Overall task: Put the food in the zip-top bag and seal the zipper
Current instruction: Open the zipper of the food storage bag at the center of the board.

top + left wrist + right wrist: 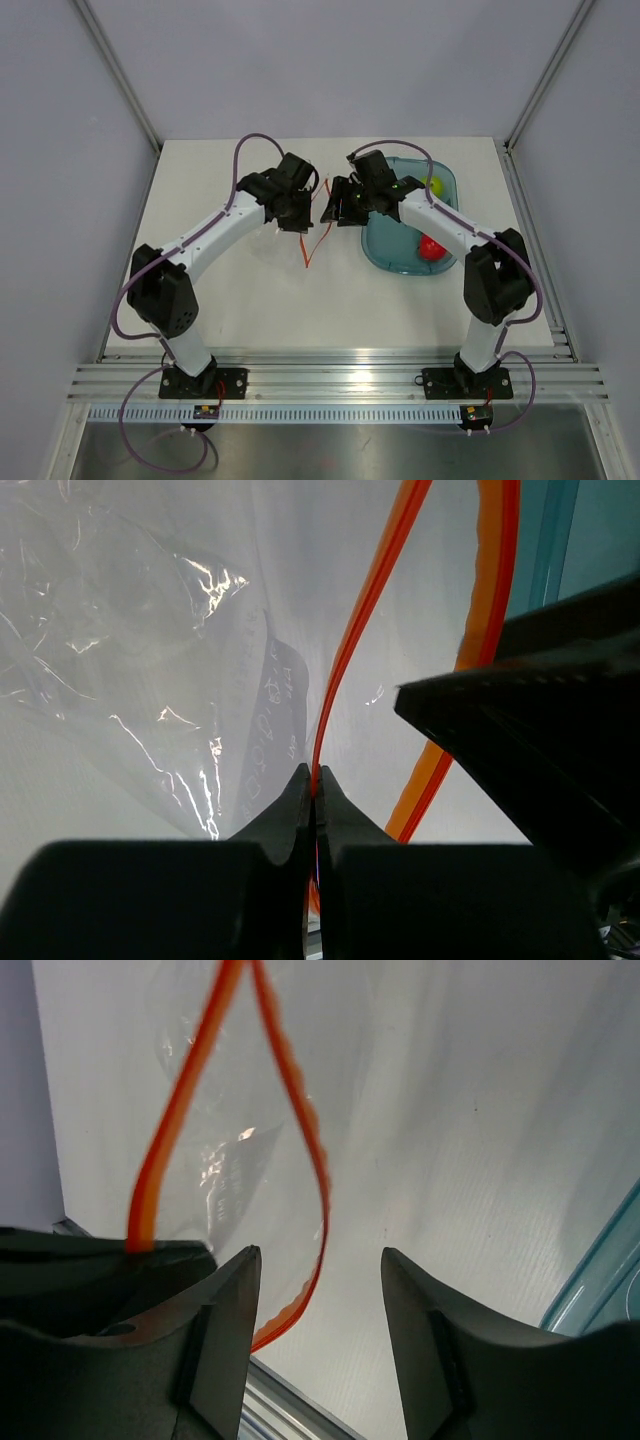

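Observation:
The clear zip-top bag [318, 225] hangs between my two grippers above the table. Its orange-red zipper [365, 630] runs up from my left gripper [315, 780], which is shut on one lip of the mouth. The bag's mouth is parted into a loop [310, 1140]. My right gripper [320, 1255] is open, with the far lip of the zipper just inside its left finger [225, 1300], not gripped. One lime-green apple [435, 186] and the red fruit [430, 248] lie in the teal tray [385, 255]. The second green apple is hidden.
The teal tray stands at the right, under my right arm; its rim shows in the right wrist view [600, 1280]. My right gripper's black body [540, 710] fills the right of the left wrist view, close to the bag. White tabletop [230, 290] lies below.

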`<state>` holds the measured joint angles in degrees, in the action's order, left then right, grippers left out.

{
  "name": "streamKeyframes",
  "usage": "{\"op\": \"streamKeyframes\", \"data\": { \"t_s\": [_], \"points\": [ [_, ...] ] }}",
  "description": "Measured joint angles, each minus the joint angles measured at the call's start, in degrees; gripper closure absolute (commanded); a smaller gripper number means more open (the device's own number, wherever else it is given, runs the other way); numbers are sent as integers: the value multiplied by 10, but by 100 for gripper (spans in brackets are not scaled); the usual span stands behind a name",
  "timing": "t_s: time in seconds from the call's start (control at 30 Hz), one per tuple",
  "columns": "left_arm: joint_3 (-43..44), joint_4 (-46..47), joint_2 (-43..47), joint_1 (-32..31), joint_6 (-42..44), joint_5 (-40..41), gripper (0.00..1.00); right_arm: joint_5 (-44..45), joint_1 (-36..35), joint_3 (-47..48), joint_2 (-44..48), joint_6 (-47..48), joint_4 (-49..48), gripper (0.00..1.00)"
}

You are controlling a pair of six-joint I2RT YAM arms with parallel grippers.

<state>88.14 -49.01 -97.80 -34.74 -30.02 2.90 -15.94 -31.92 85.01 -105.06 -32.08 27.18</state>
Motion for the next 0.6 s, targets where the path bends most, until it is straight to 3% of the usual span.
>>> {"op": "streamKeyframes", "data": {
  "t_s": [0.17,0.43,0.53,0.6],
  "points": [
    [0,-10,-9,0,-3,2,100,0,0,-4,40,-2,-6,42],
    [0,-11,-11,0,-5,10,100,5,-12,-12,30,-7,-15,44],
    [0,-11,-11,0,-5,11,100,9,-19,-26,23,-12,-22,54],
    [0,-11,-11,0,-5,11,100,11,-22,-33,17,-14,-22,69]
  ]
}}
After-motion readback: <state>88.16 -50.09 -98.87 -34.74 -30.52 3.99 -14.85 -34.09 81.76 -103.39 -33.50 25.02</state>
